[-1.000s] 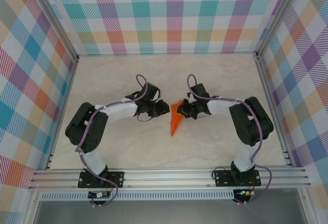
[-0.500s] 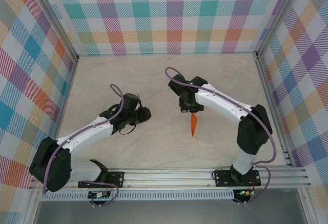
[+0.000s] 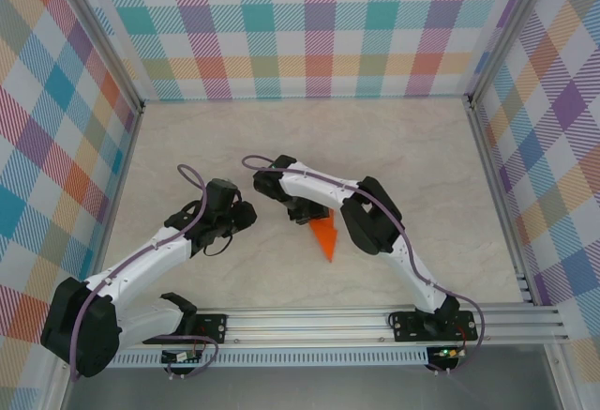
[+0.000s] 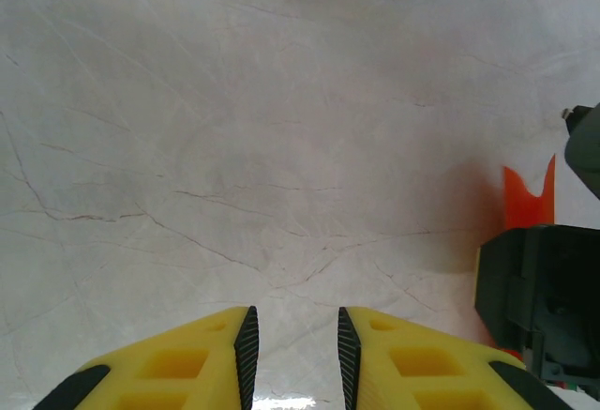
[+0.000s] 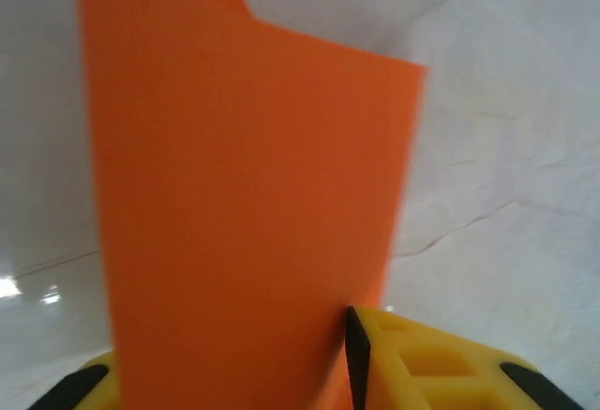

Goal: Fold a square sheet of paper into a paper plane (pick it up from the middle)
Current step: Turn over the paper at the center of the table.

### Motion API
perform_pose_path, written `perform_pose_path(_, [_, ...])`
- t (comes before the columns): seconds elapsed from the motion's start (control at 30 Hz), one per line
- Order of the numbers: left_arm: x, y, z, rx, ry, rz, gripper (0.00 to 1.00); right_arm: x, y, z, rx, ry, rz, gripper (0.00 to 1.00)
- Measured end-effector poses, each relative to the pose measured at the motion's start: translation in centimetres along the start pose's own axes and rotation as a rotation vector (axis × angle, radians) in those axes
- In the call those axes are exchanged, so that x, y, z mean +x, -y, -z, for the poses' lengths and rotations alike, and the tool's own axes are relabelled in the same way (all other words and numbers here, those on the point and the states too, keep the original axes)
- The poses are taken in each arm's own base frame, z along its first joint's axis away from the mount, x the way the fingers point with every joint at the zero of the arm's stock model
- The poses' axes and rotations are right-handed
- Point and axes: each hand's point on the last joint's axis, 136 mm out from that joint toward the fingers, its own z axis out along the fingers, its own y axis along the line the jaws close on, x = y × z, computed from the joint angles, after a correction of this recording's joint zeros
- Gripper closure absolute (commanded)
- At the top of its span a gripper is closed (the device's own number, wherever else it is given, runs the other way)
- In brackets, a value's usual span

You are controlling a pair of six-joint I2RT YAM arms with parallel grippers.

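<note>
The work area is a pale, marble-patterned table (image 3: 412,147) enclosed by walls (image 3: 309,25) in a multicoloured check pattern. Both arms are bolted at the near edge and reach toward the middle of the table.

The paper plane (image 3: 325,237) lies near the table's centre as a narrow orange dart. Its pointed tip faces the near edge, and its wide end sits under the right gripper (image 3: 307,215). The right arm is bent back on itself, with its elbow just right of the plane.

In the right wrist view, the jaws of the right gripper stand partly open. The plane's broad orange face spans the gap between them. One edge of the paper meets the black pad (image 5: 354,344) of one yellow finger.

The left gripper (image 3: 249,213) is over bare table to the left of the plane, apart from it. Its jaws stand slightly open with a narrow gap between the pads and hold nothing. In the left wrist view, the plane's notched tail shows at the right edge beside the dark body of the right gripper.
</note>
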Motion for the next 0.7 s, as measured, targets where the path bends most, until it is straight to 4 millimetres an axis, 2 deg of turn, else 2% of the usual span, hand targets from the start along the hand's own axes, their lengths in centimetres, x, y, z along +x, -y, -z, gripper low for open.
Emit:
perform_pose_path(0.07, [0.1,0.0,0.0,0.002,-0.006,0.001,0.68,0.2,-0.8,0.6,-0.037,-0.004,0.009,0.56])
perform_pose_path(0.17, [0.3,0.0,-0.1,0.008,-0.021,-0.003,0.68,0.1,-1.4,1.7,-0.116,0.008,0.021,0.41])
perform_pose_path(0.23, [0.6,0.1,-0.2,0.012,-0.036,-0.007,0.67,0.2,-1.2,3.1,-0.19,0.036,0.022,0.36])
perform_pose_path(0.33, [1.1,0.3,-0.5,0.024,-0.068,-0.01,0.67,0.8,0.3,5.9,-0.332,0.092,0.005,0.33])
perform_pose_path(0.43, [1.6,0.7,-0.9,0.047,-0.1,-0.008,0.66,1.3,2.4,8.6,-0.519,0.161,-0.044,0.49])
perform_pose_path(0.5, [1.9,1.2,-1.1,0.072,-0.122,-0.006,0.66,1.6,4.0,9.0,-0.645,0.179,-0.094,0.64])
perform_pose_path(0.6, [2.4,2.3,-1.6,0.128,-0.158,-0.004,0.65,2.4,5.1,7.1,-0.833,0.152,-0.169,0.82])
perform_pose_path(0.7, [2.8,3.4,-2.2,0.181,-0.194,0.012,0.64,3.7,4.6,3.8,-0.951,0.065,-0.202,0.91])
